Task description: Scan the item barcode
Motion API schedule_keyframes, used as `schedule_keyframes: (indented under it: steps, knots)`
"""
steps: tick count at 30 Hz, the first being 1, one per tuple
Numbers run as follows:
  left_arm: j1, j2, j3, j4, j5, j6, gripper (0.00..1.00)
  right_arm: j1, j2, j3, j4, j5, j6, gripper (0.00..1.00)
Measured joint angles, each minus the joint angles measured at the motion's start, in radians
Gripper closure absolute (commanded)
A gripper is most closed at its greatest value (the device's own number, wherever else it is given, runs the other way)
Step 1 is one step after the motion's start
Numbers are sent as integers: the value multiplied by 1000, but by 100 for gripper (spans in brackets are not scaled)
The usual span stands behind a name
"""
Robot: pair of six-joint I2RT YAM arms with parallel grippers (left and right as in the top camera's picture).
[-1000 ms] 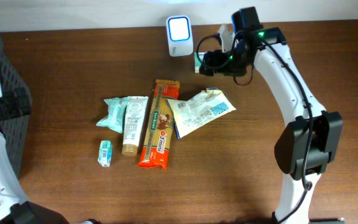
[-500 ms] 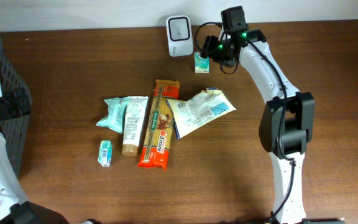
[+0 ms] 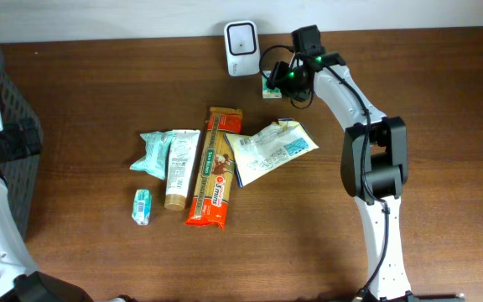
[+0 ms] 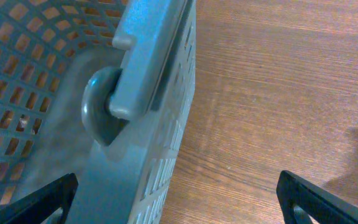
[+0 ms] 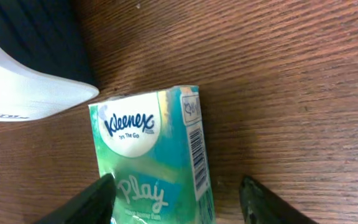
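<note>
White right arm point(image 3: 352, 91) has black joints point(image 3: 376, 159), black cables point(image 3: 270, 57), 2 green lights point(image 3: 315, 57).

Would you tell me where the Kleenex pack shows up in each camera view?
Overhead: Kleenex pack at top centre, just right of the scanner.
Left wrist: not in it.
Right wrist: Kleenex pack from centre to the bottom edge.
Shared landmark: the white scanner, at the left edge of the right wrist view.

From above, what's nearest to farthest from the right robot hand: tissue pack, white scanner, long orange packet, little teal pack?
Starting from the right gripper:
1. Tissue pack, right between its jaws.
2. White scanner, at the back, a bit left.
3. Long orange packet, in the middle.
4. Little teal pack, far left, toward the front.
</note>
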Motion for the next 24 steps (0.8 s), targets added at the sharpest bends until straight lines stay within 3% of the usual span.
schedule_keyframes:
  steps: [5, 7, 15, 19, 24]
  knots:
    - [0, 0, 0, 0, 0, 0, 1, 5, 29, 26, 5, -23, 4, 73]
    - [0, 0, 0, 0, 0, 0, 1, 7, 35, 37, -13, -37, 8, 96]
    - [0, 0, 0, 0, 0, 0, 1, 0, 14, 48, -162, -136, -148, 96]
    - [0, 0, 0, 0, 0, 0, 1, -39, -66, 3, -250, -424, -306, 96]
    - [0, 0, 0, 0, 0, 0, 1, -82, -290, 5, -373, -751, -437, 96]
